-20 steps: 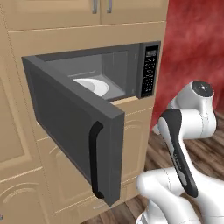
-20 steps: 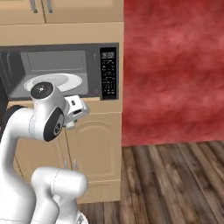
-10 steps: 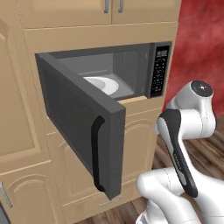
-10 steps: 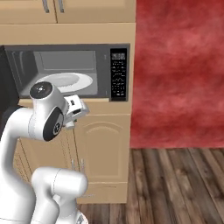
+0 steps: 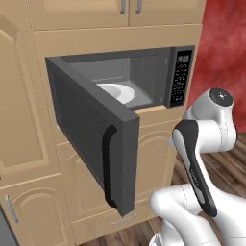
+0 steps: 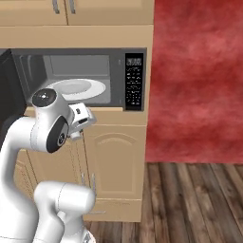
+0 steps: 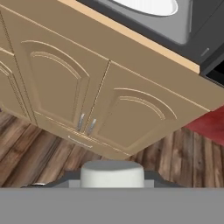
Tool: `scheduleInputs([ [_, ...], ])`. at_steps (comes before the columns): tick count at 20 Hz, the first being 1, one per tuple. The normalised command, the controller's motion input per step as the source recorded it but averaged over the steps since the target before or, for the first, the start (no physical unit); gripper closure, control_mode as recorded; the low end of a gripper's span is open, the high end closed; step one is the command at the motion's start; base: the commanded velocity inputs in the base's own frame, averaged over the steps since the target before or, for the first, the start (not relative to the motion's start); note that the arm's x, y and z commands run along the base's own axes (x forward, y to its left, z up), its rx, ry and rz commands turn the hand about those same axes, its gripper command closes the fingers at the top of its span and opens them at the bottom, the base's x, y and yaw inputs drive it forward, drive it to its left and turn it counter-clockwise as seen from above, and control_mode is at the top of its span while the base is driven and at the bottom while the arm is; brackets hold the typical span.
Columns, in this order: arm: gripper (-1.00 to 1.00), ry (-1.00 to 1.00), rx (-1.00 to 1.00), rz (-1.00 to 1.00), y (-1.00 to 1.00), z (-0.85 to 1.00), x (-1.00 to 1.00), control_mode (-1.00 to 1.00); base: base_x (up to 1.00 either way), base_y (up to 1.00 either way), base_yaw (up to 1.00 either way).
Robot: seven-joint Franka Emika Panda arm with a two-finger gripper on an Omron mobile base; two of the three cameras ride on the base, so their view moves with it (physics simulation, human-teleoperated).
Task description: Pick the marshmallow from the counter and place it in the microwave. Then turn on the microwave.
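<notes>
Since the earlier pictures, the whole scene has been carried to the right in both base views, which is the camera riding with the base and not a move of the kitchen; the arm (image 5: 202,144) is folded before the base as it was.

Nearest, in the hand view, the pincer (image 7: 112,178) is seen clenched on the marshmallow (image 7: 112,172), an off-white round lump seated between the two dark finger tips at the bottom edge. The marshmallow is thus held in the air, in front of the cupboards and below the oven's opening.

Beyond it, a pair of tan cupboard doors (image 7: 57,83) with arched panels is seen, with two small silver handles (image 7: 86,124) side by side where the doors meet. Dark wooden floor (image 7: 39,153) is laid beneath them.

Above these doors the microwave (image 6: 80,51) is built into the tan cupboard wall. Its dark grey door (image 5: 91,139) is swung wide open on the left side, with the black upright handle (image 5: 109,166) at its free edge. Inside the grey chamber a white round plate (image 5: 117,91) is laid flat. A black button panel (image 5: 181,77) is set at the right of the opening. More tan cupboards (image 5: 115,12) are mounted above.

Farthest to the right, a red wall (image 6: 194,80) is seen.
</notes>
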Motion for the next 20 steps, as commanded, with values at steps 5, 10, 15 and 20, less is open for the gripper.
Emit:
scheduleInputs([
  [5,1.0,0.0,0.0,0.0,0.0,0.0,0.0,1.0,0.22,0.28,0.04],
  [10,1.0,0.0,0.0,0.0,0.0,0.0,0.0,1.0,0.39,0.34,0.02],
  [15,1.0,0.0,0.0,0.0,0.0,0.0,0.0,1.0,0.45,0.32,0.02],
  [20,1.0,0.0,0.0,0.0,0.0,0.0,0.0,1.0,0.26,0.16,0.02],
])
